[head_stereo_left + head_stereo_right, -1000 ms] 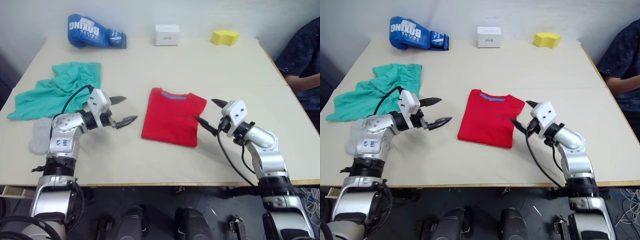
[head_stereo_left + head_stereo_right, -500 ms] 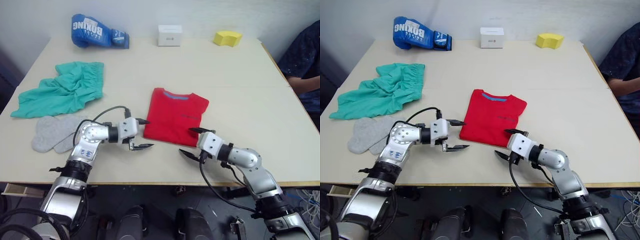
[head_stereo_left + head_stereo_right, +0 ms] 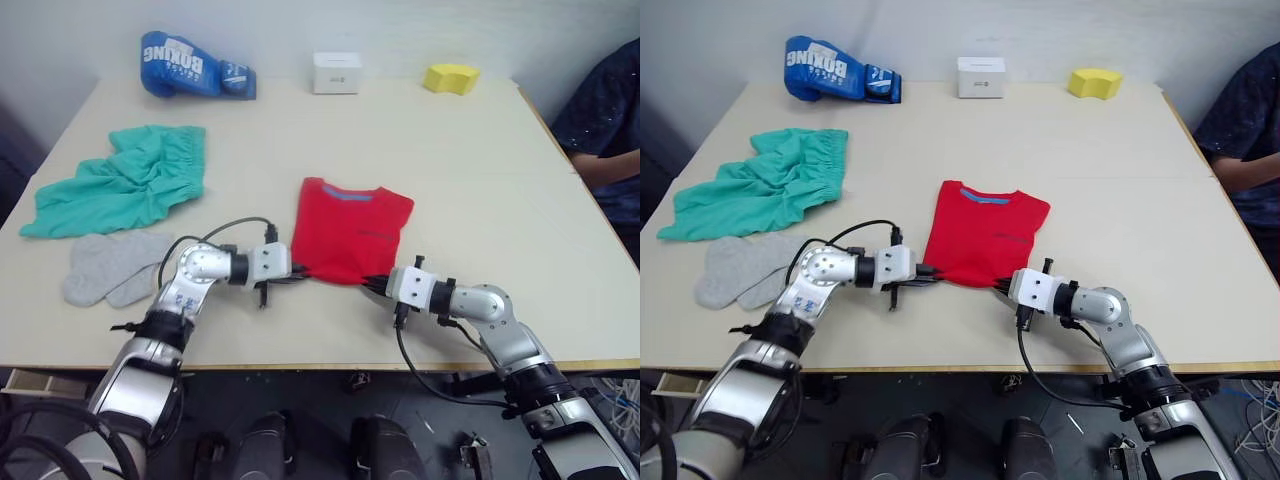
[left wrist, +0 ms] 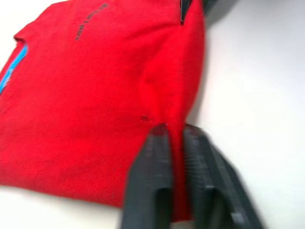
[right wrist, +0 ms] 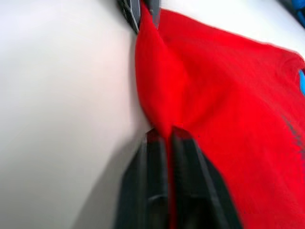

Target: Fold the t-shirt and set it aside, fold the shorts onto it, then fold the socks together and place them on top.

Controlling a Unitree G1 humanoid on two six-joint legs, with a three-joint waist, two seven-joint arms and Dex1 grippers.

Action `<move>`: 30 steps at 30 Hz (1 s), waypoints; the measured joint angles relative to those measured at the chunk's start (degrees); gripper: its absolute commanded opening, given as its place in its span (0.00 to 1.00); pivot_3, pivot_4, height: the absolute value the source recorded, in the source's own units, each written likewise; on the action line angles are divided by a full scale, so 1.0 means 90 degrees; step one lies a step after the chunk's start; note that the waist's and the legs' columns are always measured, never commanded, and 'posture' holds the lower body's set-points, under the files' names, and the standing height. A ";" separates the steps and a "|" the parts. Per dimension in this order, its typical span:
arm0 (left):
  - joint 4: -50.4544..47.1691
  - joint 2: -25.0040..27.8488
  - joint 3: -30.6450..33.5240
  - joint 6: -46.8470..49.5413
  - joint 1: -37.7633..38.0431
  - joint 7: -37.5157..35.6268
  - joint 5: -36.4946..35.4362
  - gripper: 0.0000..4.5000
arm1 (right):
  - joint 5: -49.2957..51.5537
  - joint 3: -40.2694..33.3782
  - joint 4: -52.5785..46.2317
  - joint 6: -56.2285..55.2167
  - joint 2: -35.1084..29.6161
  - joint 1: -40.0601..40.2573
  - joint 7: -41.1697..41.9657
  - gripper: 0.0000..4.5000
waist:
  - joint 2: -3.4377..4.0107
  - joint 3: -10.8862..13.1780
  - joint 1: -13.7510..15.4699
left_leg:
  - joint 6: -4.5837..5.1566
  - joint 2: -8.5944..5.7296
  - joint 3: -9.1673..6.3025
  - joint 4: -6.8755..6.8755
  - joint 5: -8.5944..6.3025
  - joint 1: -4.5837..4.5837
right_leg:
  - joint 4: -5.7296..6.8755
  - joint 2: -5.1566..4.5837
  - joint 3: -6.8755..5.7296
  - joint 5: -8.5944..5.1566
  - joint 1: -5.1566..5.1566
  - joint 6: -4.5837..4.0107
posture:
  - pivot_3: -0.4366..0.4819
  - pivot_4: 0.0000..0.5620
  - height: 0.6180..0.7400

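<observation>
Beige table [image 3: 470, 150], wall behind. Shorts [image 3: 120, 185] and socks [image 3: 112, 266] far left, untouched. Left gripper [image 3: 288, 272], arm low and level, pinched closed on t-shirt [image 3: 350, 228] near-left hem corner. Right gripper [image 3: 376, 284] likewise clamped on near-right corner. Shirt's long axis runs away from both.

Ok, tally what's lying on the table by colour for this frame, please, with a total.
Red: 1, the t-shirt
Teal green: 1, the shorts
Light grey: 2, the socks
Blue: 1, boxing glove
White: 1, small box
Yellow: 1, sponge-like block
Total: 7
</observation>
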 measured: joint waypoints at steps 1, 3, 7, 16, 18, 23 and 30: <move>-0.0470 0.0135 0.0044 0.0158 0.0328 -0.0049 -0.0113 0.00 | 0.0067 0.0003 -0.0104 -0.0052 -0.0044 0.0075 0.0104 0.00 | 0.0000 0.0000 -0.0032 | -0.0001 0.0002 0.0000 -0.0004 -0.0002 -0.0001 | 0.0004 0.0000 0.0000 -0.0001 0.0000 -0.0001 | 0.48 0.27 1.00; -0.1315 0.0346 0.0137 0.0466 0.0915 -0.0052 -0.0290 0.00 | 0.0219 0.0017 -0.0435 -0.0071 -0.0164 0.0262 0.0336 0.00 | 0.0000 0.0000 -0.0071 | 0.0000 0.0004 0.0000 -0.0009 -0.0008 -0.0003 | 0.0004 0.0001 0.0000 -0.0001 0.0000 -0.0001 | 0.48 0.27 1.00; -0.2920 0.0812 0.0273 0.1094 0.2046 0.0008 -0.0521 0.00 | 0.0541 0.0014 -0.1141 -0.0018 -0.0473 0.0625 0.0746 0.00 | 0.0001 0.0001 -0.0107 | 0.0014 0.0001 0.0005 0.0002 -0.0026 0.0000 | -0.0016 -0.0008 0.0008 -0.0001 0.0004 -0.0001 | 0.48 0.27 1.00; -0.4912 0.1475 0.0624 0.1718 0.3802 0.0467 -0.0655 0.00 | 0.0614 0.0072 -0.2295 0.0077 -0.0709 0.1759 0.0818 0.00 | 0.0001 0.0001 -0.0033 | 0.0042 0.0006 0.0003 0.0002 -0.0071 0.0001 | -0.0029 -0.0051 0.0057 -0.0004 0.0003 -0.0006 | 0.48 0.27 1.00; -0.5192 0.1476 0.0634 0.1917 0.4089 0.0593 -0.0671 0.00 | 0.0588 0.0070 -0.2298 0.0080 -0.0712 0.1794 0.0755 0.00 | 0.0001 0.0001 -0.0011 | 0.0042 0.0007 0.0004 0.0001 -0.0072 0.0001 | -0.0030 -0.0051 0.0057 -0.0004 0.0002 -0.0006 | 0.48 0.27 1.00; -0.5524 0.1472 0.0987 0.2531 0.4426 0.1004 -0.0739 0.29 | 0.0994 -0.0096 -0.2369 0.0658 -0.0753 0.2037 0.0741 0.17 | 0.0001 0.0001 0.0057 | 0.0040 0.0013 0.0005 0.0003 -0.0073 0.0002 | -0.0031 -0.0047 0.0057 -0.0006 0.0001 -0.0009 | 0.48 0.27 1.00; -0.5796 0.1696 0.1514 0.2736 0.4735 0.0680 -0.1482 0.46 | 0.2105 -0.0448 -0.3533 0.1624 -0.1368 0.2626 0.1180 0.54 | 0.0002 0.0002 0.0068 | 0.0045 0.0015 0.0003 -0.0002 -0.0082 -0.0003 | -0.0050 -0.0050 0.0055 -0.0006 0.0005 -0.0010 | 0.48 0.27 1.00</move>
